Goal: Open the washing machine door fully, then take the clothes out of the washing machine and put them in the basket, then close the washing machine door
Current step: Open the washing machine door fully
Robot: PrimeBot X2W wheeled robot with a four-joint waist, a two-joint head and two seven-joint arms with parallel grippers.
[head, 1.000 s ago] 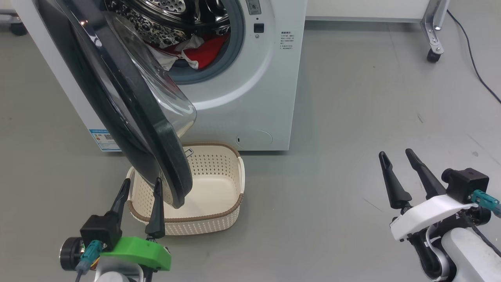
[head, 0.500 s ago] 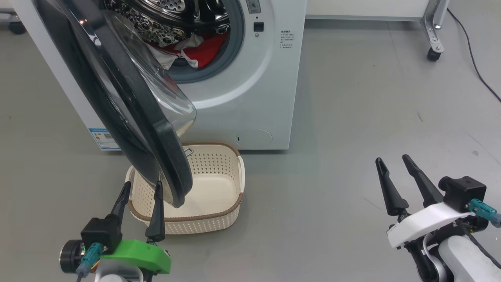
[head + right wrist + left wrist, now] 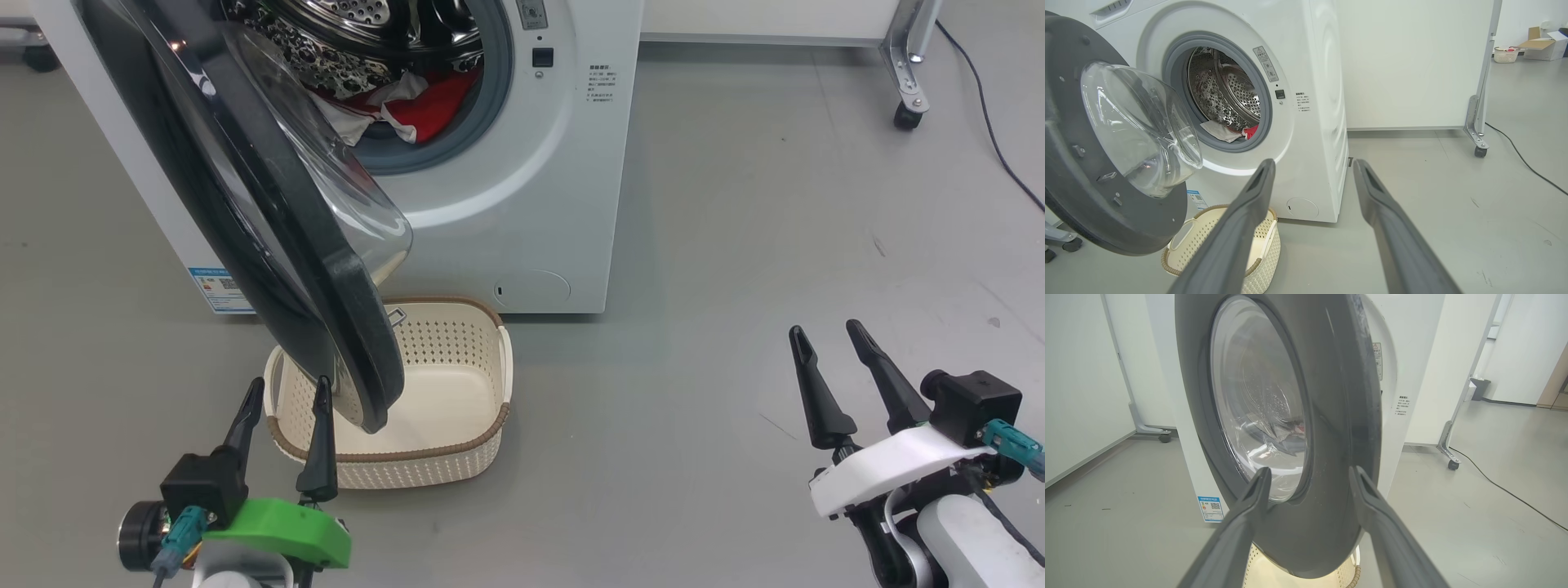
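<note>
The white washing machine (image 3: 522, 204) stands ahead with its door (image 3: 269, 212) swung partly open, black rim and glass bowl (image 3: 1139, 126) jutting out over the cream basket (image 3: 457, 384) on the floor. Red and white clothes (image 3: 408, 102) lie in the steel drum (image 3: 1224, 94). My left gripper (image 3: 286, 392) is open, just in front of the door's lower rim (image 3: 1327, 457), apart from it, nothing between its fingers. My right gripper (image 3: 829, 335) hangs open and empty over bare floor, well right of the machine.
A white panel on a wheeled metal foot (image 3: 906, 73) stands behind right, with a black cable (image 3: 992, 131) trailing over the grey floor. A small basket and cardboard boxes (image 3: 1527, 49) sit far off. A blue label (image 3: 216, 290) marks the machine's lower left.
My left gripper has stayed almost still by the door's lower rim. The right gripper dipped and rose again slightly. The door and basket stay put.
</note>
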